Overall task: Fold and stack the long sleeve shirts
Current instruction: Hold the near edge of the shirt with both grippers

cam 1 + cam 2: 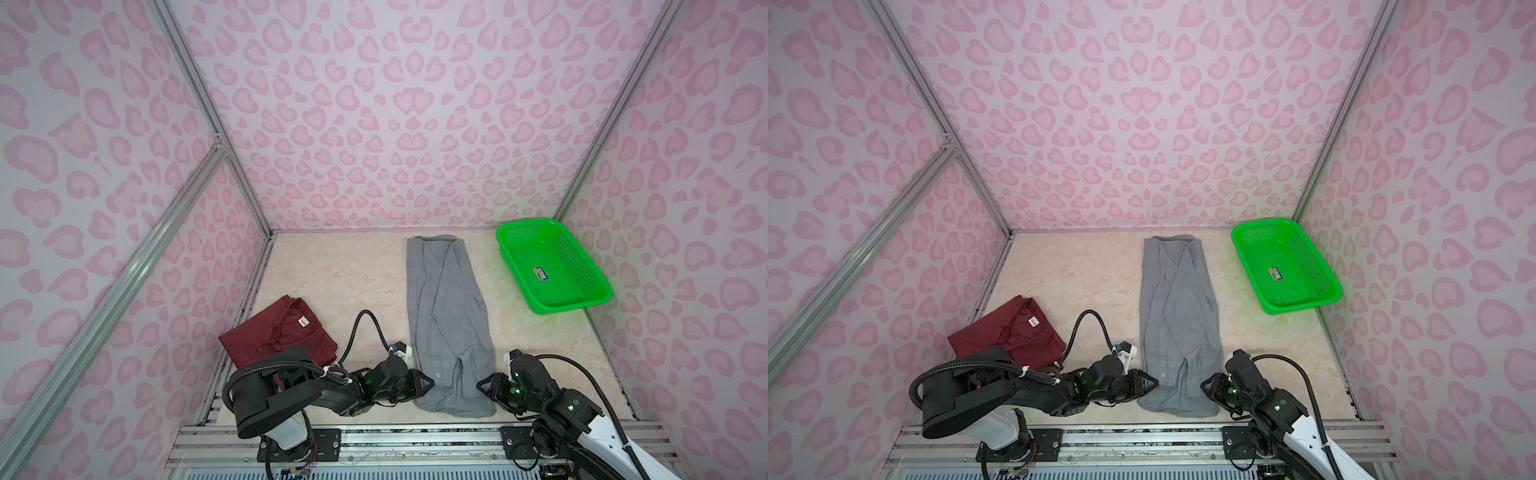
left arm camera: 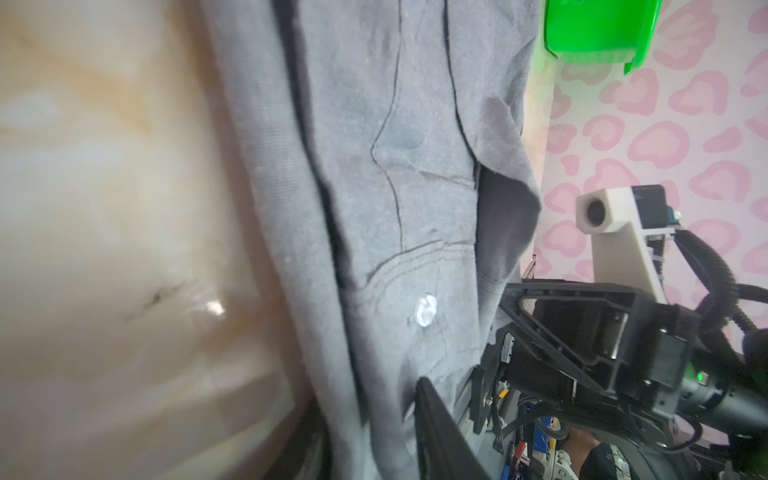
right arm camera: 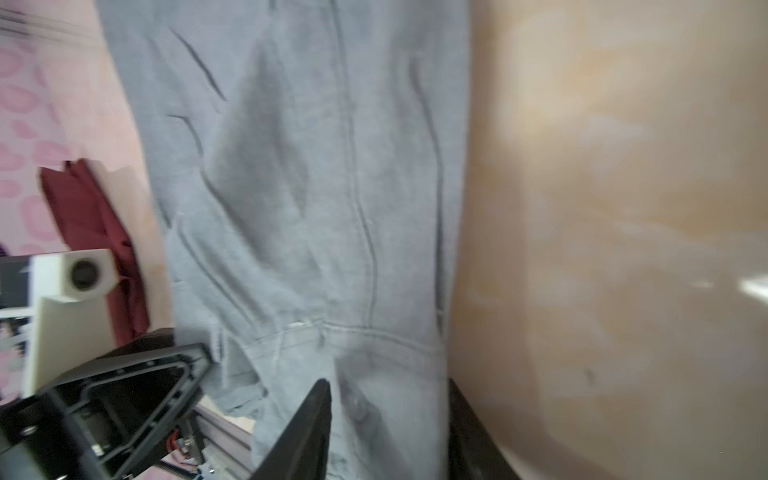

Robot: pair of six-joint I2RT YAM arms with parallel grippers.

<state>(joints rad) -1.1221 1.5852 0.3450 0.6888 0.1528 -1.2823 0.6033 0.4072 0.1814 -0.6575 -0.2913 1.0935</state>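
Part-open around the near end of the grey shirt (image 1: 446, 316) from opposite sides, both grippers are sitting low at the front edge of the desk (image 1: 332, 274).

1. The left gripper (image 1: 428, 384) is straddling the cloth near the hem's left corner. In its wrist view the fingers (image 2: 436, 419) are standing narrowly apart, with grey cloth bunched between them.
2. The right gripper (image 1: 482, 382) is straddling the cloth near the hem's right corner. Its fingers (image 3: 307, 428) are likewise standing part-way open, with cloth filling the gap.

Count: two grippers, two shirts, one basket.

The grey shirt is lying flat as a long narrow strip with its sides folded inward. It is running from the fingers straight toward the back wall, right of the desk's centre.

The maroon shirt (image 1: 278, 332) is lying folded in a compact square at the desk's left edge, behind the left arm. Its white neck label is facing up, and it is lying apart from both grippers.

The green basket (image 1: 573, 305) is sitting in the far right corner, near the grey shirt's far end but not touching it.
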